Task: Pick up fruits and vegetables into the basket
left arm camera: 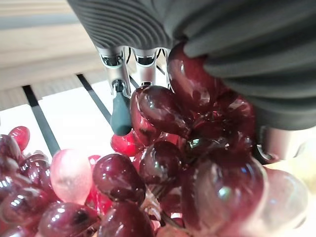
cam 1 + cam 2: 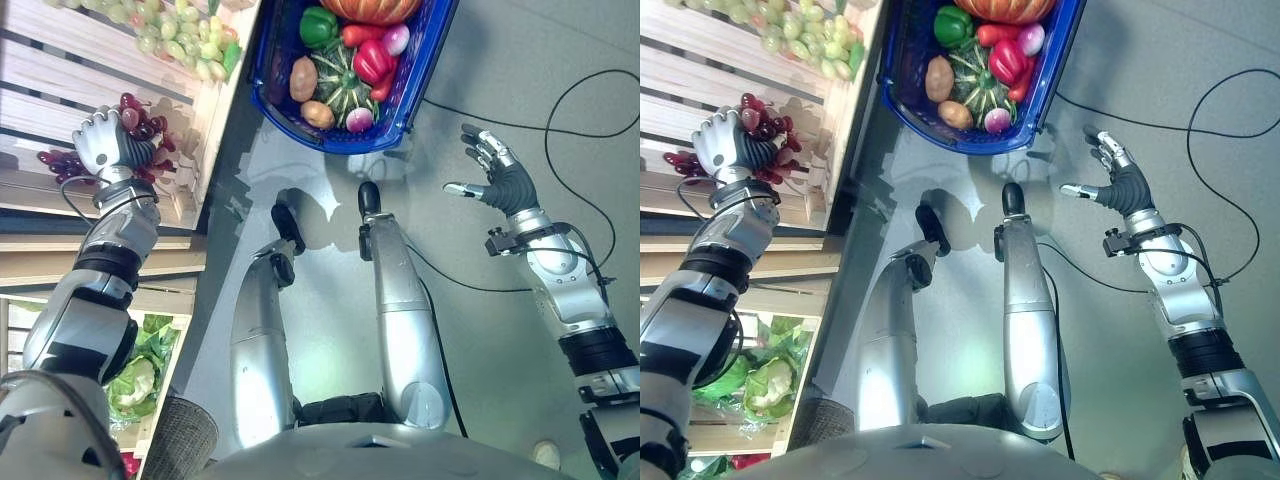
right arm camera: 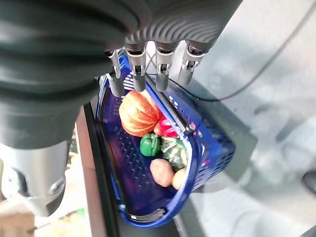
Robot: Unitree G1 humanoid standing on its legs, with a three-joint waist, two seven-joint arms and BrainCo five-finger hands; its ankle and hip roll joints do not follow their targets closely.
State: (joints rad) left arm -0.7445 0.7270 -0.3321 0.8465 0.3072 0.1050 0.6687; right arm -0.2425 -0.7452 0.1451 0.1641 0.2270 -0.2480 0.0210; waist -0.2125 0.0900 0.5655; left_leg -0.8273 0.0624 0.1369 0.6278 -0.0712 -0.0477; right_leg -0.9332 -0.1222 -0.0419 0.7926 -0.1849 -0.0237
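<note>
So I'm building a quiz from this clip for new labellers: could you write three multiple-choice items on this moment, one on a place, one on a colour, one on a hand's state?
1. Where is the orange pumpkin?
A. on the wooden shelf
B. in the basket
C. on the floor

2. What colour is the basket?
A. blue
B. green
C. white

3. What is the left hand doing?
A. hanging open over the floor
B. resting on the basket rim
C. curled round the dark red grapes

Answers:
1 B, the pumpkin lies inside the basket with the other vegetables.
2 A, its perforated walls are blue.
3 C, the left hand has fingers closed on the red grapes at the shelf; the right hand is spread open over the floor.
</note>
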